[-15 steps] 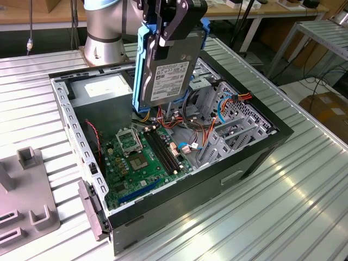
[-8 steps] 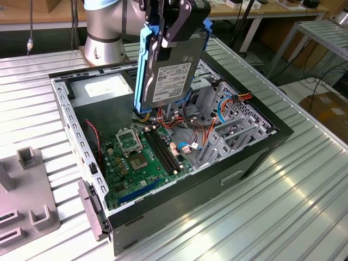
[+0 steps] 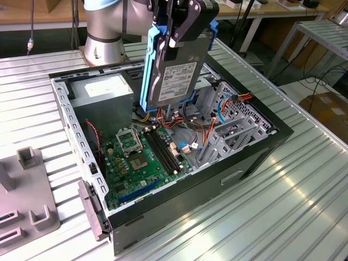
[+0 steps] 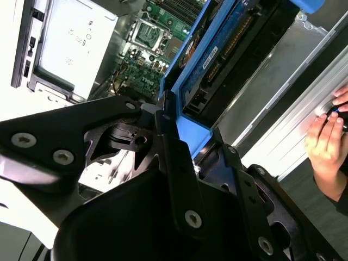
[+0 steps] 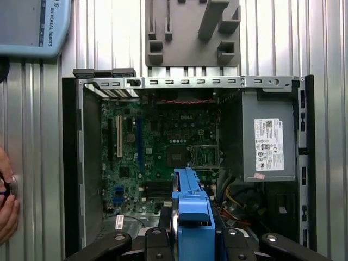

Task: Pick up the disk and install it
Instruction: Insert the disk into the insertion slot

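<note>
The disk (image 3: 175,76), a grey metal drive with a white label in a blue carrier frame, hangs upright above the open computer case (image 3: 261,149), over its rear half. My gripper (image 3: 177,33) is shut on the disk's upper end, with black fingers (image 3: 187,24) on both flat sides. In the second wrist view the disk (image 4: 217,49) runs away from the gripper (image 4: 187,136) toward the case interior. In the first wrist view the blue carrier edge (image 5: 190,209) sits between the gripper (image 5: 190,239) links, above the motherboard (image 5: 157,147).
Inside the case are a grey power supply (image 3: 103,89), the motherboard (image 3: 141,155) and a metal drive cage (image 3: 228,136) with cables. A grey fixture block (image 3: 27,187) lies on the ribbed table. A person's hand (image 4: 326,138) rests at the table edge.
</note>
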You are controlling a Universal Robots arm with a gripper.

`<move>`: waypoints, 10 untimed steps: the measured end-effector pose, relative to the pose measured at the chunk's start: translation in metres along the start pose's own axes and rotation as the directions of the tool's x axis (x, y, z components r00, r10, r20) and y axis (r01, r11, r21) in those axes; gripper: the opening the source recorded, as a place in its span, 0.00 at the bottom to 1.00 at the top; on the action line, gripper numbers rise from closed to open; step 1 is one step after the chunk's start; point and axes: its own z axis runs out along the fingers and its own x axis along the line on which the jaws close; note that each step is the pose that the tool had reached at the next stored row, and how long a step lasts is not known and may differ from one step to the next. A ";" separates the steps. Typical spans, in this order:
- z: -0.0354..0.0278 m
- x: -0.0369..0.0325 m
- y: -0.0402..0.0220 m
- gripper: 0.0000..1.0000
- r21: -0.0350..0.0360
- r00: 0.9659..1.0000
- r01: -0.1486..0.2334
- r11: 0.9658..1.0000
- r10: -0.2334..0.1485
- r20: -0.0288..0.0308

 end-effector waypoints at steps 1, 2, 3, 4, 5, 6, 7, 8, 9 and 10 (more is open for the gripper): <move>0.0000 0.0000 -0.0011 0.37 0.000 1.000 0.000 1.000 0.000 0.000; 0.0000 0.0000 -0.0027 0.37 0.000 1.000 0.000 1.000 0.000 0.000; 0.0001 0.0000 -0.0036 0.37 0.000 1.000 0.000 1.000 0.000 0.000; 0.0000 0.0000 -0.0043 0.37 0.000 1.000 0.000 1.000 0.000 0.000; 0.0000 0.0000 -0.0043 0.37 0.000 1.000 0.000 1.000 0.000 0.000; 0.0000 -0.0001 -0.0044 0.37 0.000 1.000 0.000 1.000 0.000 0.000; 0.0000 -0.0001 -0.0044 0.37 0.000 1.000 0.000 1.000 0.000 0.000; 0.0000 0.0000 -0.0044 0.37 0.000 1.000 0.000 1.000 0.000 0.000; 0.0000 0.0000 -0.0044 0.37 0.000 1.000 0.000 1.000 0.000 0.000; 0.0000 0.0000 -0.0045 0.37 0.000 1.000 0.000 1.000 0.000 0.000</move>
